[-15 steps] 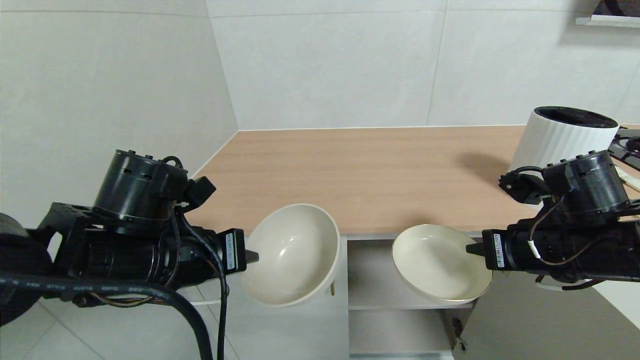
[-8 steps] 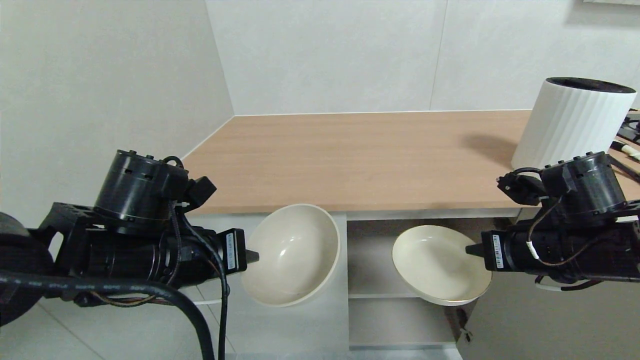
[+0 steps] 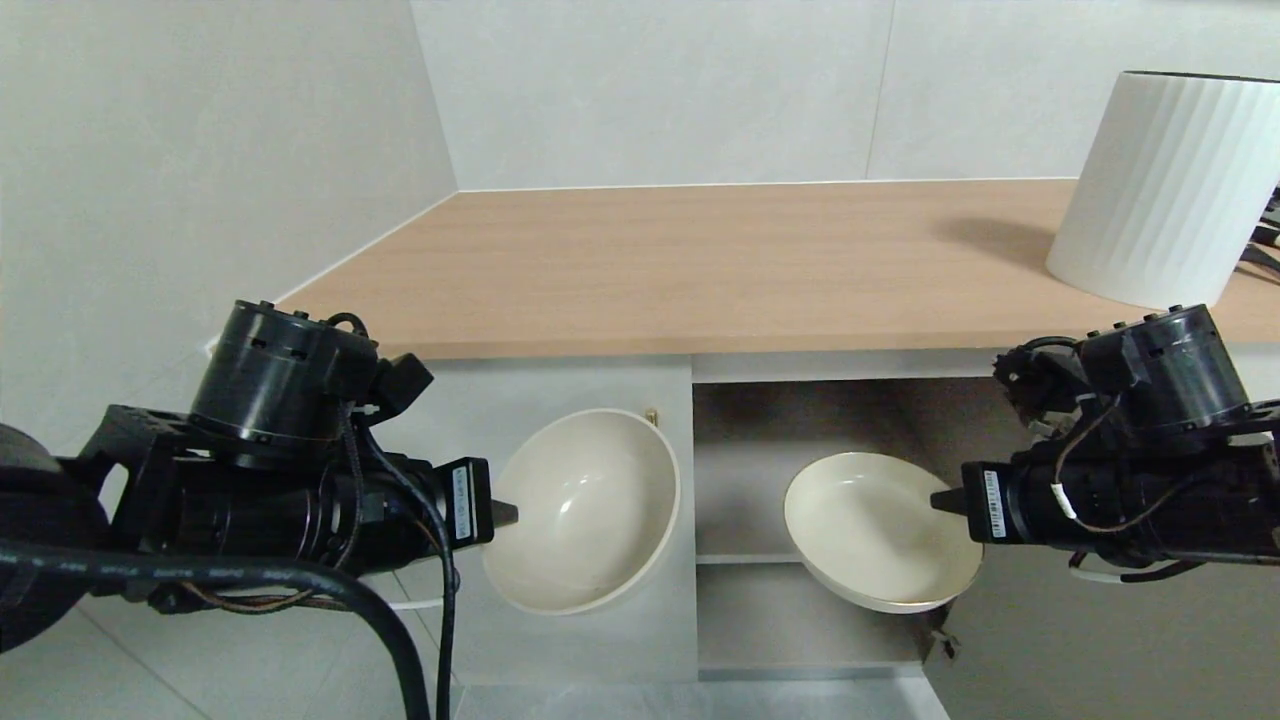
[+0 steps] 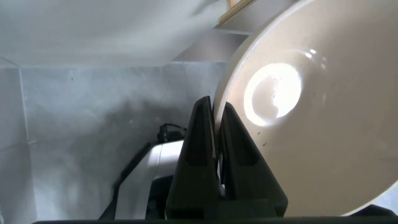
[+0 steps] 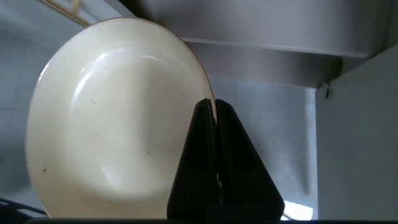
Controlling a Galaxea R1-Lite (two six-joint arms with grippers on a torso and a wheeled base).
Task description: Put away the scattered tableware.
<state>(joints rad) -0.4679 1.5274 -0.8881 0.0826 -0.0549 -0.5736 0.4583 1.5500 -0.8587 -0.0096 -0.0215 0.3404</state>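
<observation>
My left gripper [image 3: 505,513] is shut on the rim of a deep cream bowl [image 3: 585,510], held tilted in front of the closed cabinet door. In the left wrist view its fingers [image 4: 202,140] pinch the bowl's [image 4: 311,106] edge. My right gripper [image 3: 940,498] is shut on the rim of a shallower cream bowl [image 3: 875,530], held in front of the open cabinet [image 3: 800,440]. The right wrist view has its fingers [image 5: 205,143] clamped on that bowl's [image 5: 118,118] rim.
A wooden countertop [image 3: 720,260] runs above the cabinet. A white ribbed cylinder [image 3: 1165,185] stands on it at the right. Inside the open cabinet is a shelf [image 3: 745,558]. The closed door [image 3: 560,400] has a bar handle [image 3: 652,413].
The head view has sunk: the countertop and white cylinder have risen in the picture and more of the cabinet shows. Both grippers still hold their bowls in the same poses.
</observation>
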